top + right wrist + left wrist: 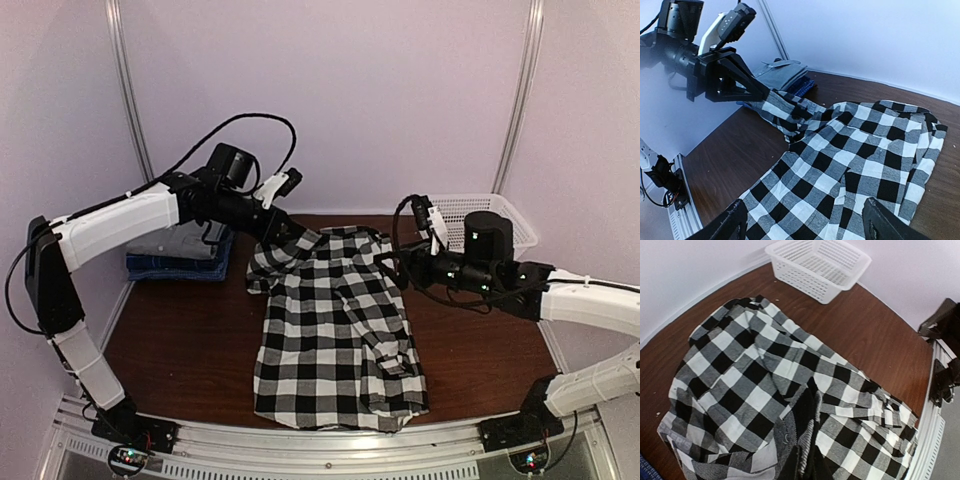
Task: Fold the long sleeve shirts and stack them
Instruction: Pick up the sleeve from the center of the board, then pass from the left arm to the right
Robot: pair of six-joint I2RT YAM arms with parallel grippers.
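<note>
A black-and-white plaid long sleeve shirt (335, 335) lies spread on the brown table, roughly flat with a crumpled right edge. My left gripper (289, 234) is shut on the shirt's far left corner and holds that bunch of cloth slightly raised. In the left wrist view the plaid shirt (765, 375) gathers into the closed left gripper (807, 466). My right gripper (393, 262) hovers open over the shirt's far right part. In the right wrist view the plaid shirt (855, 150) passes under the wide-apart right gripper (807, 227), which holds nothing, and the left gripper (761, 91) pinches the corner.
A folded light grey shirt on folded dark blue ones forms a stack (185, 252) at the far left, also seen as the stack (782, 75) behind the left gripper. A white mesh basket (505, 212) stands at the far right, its rim (840, 284) near the wall.
</note>
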